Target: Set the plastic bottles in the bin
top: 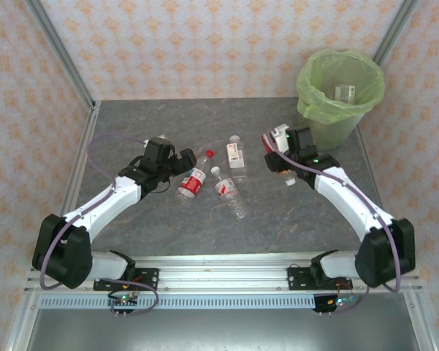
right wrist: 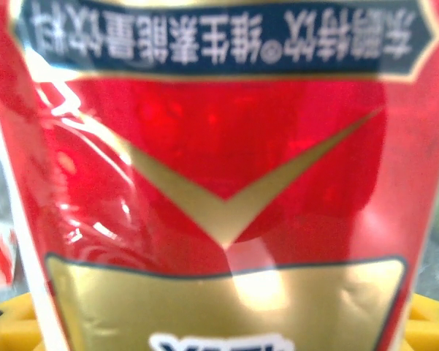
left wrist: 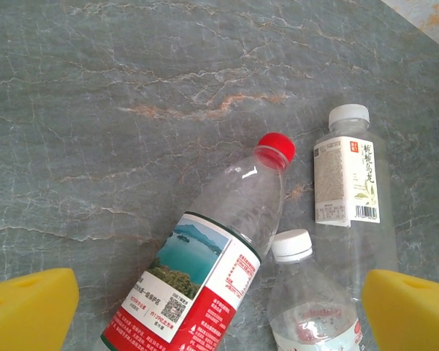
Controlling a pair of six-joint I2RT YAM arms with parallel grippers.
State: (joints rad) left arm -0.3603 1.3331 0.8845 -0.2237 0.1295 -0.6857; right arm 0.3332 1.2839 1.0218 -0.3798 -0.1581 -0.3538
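Observation:
Three plastic bottles lie mid-table: a red-capped one with a red and white label (top: 193,179) (left wrist: 212,270), a clear white-capped one (top: 228,191) (left wrist: 307,300), and one with a pale label (top: 237,153) (left wrist: 348,183). My left gripper (top: 177,162) (left wrist: 219,314) is open, its yellow pads (left wrist: 29,303) on either side of the red-capped and the clear bottle. My right gripper (top: 277,142) (right wrist: 219,329) is shut on a bottle with a red and gold label (top: 269,140) (right wrist: 219,168), left of the bin (top: 341,91).
The green-lined bin stands at the back right corner and holds a pale-labelled bottle (top: 343,93). The neck of the held bottle shows under the right arm. Patterned walls close off the back and sides of the table (top: 131,124).

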